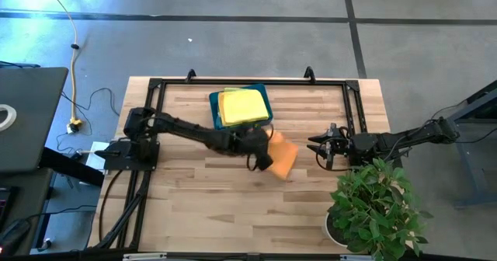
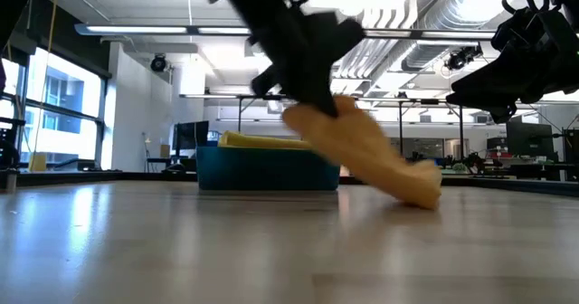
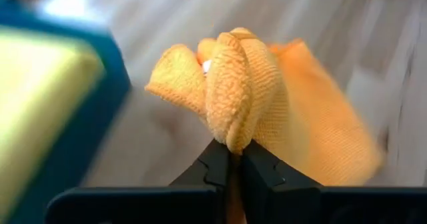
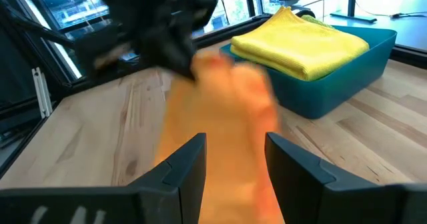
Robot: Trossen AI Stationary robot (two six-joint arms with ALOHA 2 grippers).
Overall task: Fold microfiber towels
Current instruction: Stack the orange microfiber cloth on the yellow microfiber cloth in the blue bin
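Observation:
An orange microfiber towel (image 1: 284,157) is near the table's middle, partly raised, with my left gripper (image 1: 262,158) shut on it. My left gripper's fingertips (image 3: 230,152) meet on a bunched part of it. Behind it, folded yellow towels (image 1: 242,106) lie in a teal bin (image 1: 266,112) at the far middle. My right gripper (image 1: 318,148) waits to the right of the orange towel, open and touching nothing. In the right wrist view its fingers (image 4: 235,156) stand apart in front of the towel. My left gripper pinches a bunched fold (image 3: 230,127) of the orange towel between its two fingers, several layers together. The fingers come slanting down from the table's left. The held end is lifted; the towel slopes down to the right, and its lower end (image 2: 418,192) rests on the table.
A potted plant (image 1: 377,210) stands at the near right corner. A black frame (image 1: 351,98) runs along the table's far and side edges. Bare wood lies across the near left and near middle.

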